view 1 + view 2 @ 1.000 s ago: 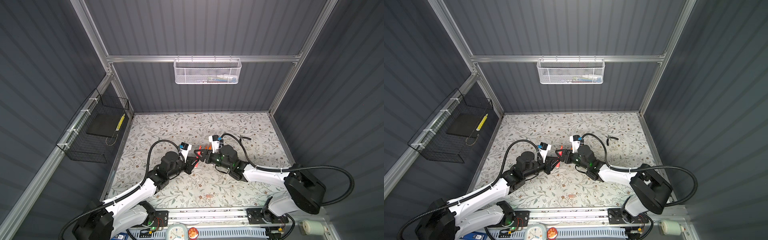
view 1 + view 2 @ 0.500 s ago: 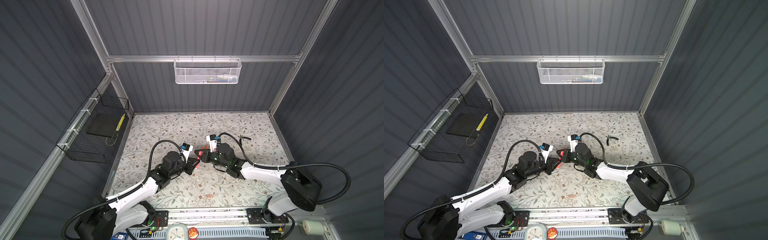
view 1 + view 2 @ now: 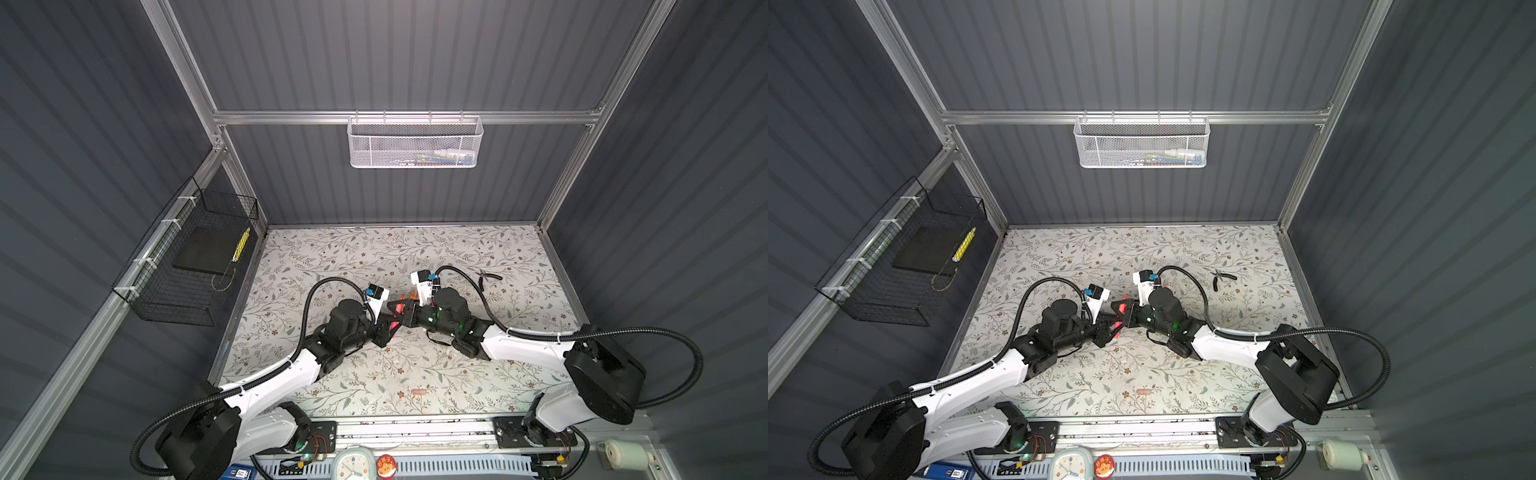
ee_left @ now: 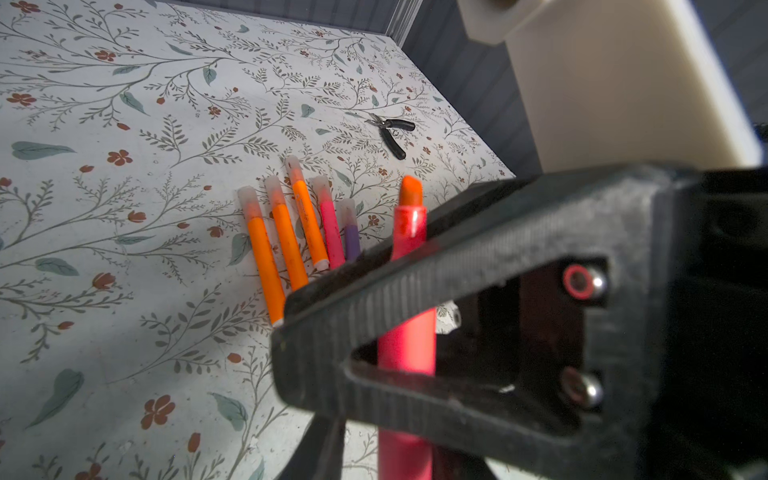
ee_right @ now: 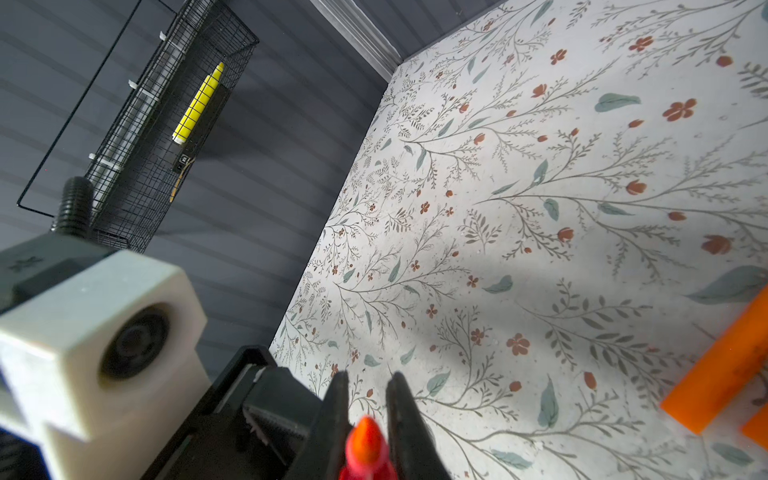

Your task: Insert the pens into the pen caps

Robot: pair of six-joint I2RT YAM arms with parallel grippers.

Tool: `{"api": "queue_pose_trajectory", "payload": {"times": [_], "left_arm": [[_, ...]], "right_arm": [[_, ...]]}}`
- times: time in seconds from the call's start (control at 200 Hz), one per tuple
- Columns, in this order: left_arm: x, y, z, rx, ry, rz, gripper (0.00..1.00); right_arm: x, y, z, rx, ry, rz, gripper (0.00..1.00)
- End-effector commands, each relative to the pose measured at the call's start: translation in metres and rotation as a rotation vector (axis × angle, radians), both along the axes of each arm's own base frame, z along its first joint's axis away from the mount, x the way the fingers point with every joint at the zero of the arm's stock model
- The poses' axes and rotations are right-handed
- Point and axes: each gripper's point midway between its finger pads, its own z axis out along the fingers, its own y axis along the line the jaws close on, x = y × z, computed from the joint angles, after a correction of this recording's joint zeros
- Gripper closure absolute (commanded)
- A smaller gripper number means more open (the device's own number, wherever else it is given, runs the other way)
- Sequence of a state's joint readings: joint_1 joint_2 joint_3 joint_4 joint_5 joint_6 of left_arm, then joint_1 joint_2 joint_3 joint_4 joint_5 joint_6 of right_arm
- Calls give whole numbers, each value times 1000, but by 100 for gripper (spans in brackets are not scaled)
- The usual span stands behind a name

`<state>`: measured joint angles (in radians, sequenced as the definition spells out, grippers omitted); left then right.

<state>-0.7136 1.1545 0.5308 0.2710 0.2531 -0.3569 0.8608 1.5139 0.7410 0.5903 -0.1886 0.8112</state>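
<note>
The red-pink pen (image 4: 408,340) shows a bare orange tapered tip.

Three orange pens (image 4: 264,266) (image 4: 286,241) (image 4: 309,224), one pink pen (image 4: 332,237), one purple pen (image 4: 352,245) and one uncapped red-pink pen (image 4: 408,345) make six. Also counted: five fitted caps (image 4: 248,201), one loose cap (image 3: 419,392), one pair of pliers (image 4: 392,133), two wall baskets (image 3: 374,149) (image 3: 174,307).

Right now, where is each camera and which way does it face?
Both top views: overhead, facing down at the table; left arm and right arm show.
Left wrist: on the left arm, facing the capped pens and pliers; the right end effector shows close.
Right wrist: on the right arm, facing the wire basket; its fingers show.
Shared by both wrist views: the red-pink pen.
</note>
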Motion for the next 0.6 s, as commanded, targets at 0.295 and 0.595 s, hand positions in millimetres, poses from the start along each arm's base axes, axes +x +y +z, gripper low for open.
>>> {"api": "queue_pose_trajectory", "payload": {"times": [0.295, 0.595], "left_arm": [[13, -12, 21, -30, -50, -1, 95], [30, -3, 12, 18, -28, 106, 100]], "right_arm": [[-4, 8, 22, 42, -52, 26, 100], [-8, -15, 22, 26, -65, -37, 60]]}}
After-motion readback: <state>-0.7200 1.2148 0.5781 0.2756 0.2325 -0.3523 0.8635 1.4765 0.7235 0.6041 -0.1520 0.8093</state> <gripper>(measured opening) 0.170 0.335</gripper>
